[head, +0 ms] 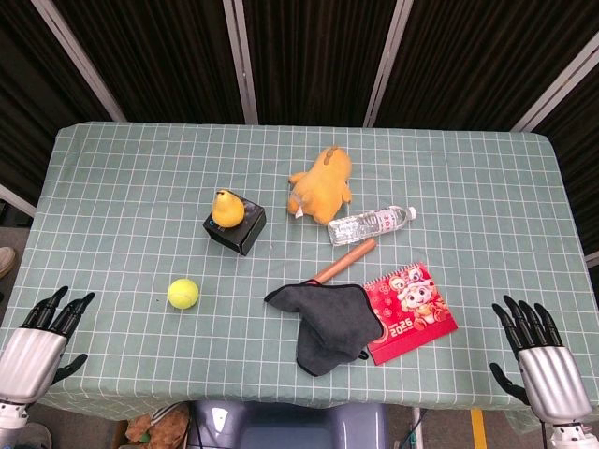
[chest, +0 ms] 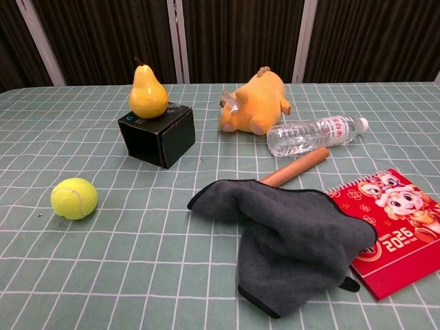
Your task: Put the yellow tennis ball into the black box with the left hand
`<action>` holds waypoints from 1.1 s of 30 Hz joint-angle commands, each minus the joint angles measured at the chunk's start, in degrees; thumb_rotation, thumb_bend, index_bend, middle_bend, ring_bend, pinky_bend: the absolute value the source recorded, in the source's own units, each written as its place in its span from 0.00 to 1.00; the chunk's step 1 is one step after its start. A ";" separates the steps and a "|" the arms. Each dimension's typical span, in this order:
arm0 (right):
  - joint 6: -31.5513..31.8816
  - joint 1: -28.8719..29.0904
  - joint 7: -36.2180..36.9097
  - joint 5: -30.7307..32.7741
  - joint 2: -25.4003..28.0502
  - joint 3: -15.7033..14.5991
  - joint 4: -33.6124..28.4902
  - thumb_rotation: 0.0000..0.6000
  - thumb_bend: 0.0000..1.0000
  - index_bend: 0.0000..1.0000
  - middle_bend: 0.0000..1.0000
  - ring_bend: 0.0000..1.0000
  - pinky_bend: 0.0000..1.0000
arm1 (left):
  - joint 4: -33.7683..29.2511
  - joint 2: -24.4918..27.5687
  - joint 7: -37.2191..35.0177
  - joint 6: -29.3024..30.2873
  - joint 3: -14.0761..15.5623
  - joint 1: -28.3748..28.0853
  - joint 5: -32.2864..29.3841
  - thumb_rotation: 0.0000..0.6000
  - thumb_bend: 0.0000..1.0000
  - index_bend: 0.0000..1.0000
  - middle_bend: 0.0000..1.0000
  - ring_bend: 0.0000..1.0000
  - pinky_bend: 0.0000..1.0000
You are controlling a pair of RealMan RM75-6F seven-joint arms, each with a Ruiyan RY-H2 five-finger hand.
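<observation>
1. Left hand [head: 42, 341], lower left corner of the head view: fingers apart, holding nothing. Right hand [head: 543, 360], lower right corner, likewise empty and spread.
2. Ball [head: 183, 293] lies on bare cloth, left of centre, up and right of the left hand, untouched.
3. Grey towel [chest: 289, 230] sits at centre, well apart from the ball; no obstacle.
4. Box [chest: 157, 134] further up, a pear [chest: 148, 92] on top; its opening is not clear from here.
5. Advice: come over the ball from above, wrap fingers round it, lift clear before heading for the box, avoid knocking the pear.

wooden stick [chest: 295, 167] partly under grey cloth [chest: 295, 234]
</observation>
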 commanded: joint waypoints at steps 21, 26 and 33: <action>-0.77 0.35 1.45 0.72 0.26 0.38 0.21 1.00 0.32 0.00 0.00 0.00 0.00 | 6.92 -8.57 5.71 -15.86 -0.54 -8.39 -0.93 1.00 0.35 0.51 0.70 0.38 0.49; 0.20 0.03 2.43 0.15 0.60 0.28 0.22 1.00 0.32 0.00 0.00 0.00 0.00 | 9.01 -10.72 5.54 -20.20 -0.20 -10.49 -1.95 1.00 0.41 0.53 0.72 0.40 0.51; -0.02 0.17 2.89 0.53 0.82 0.48 0.27 1.00 0.32 0.00 0.00 0.00 0.00 | 10.42 -13.31 6.87 -26.65 -0.64 -13.74 -4.46 1.00 0.42 0.55 0.74 0.42 0.57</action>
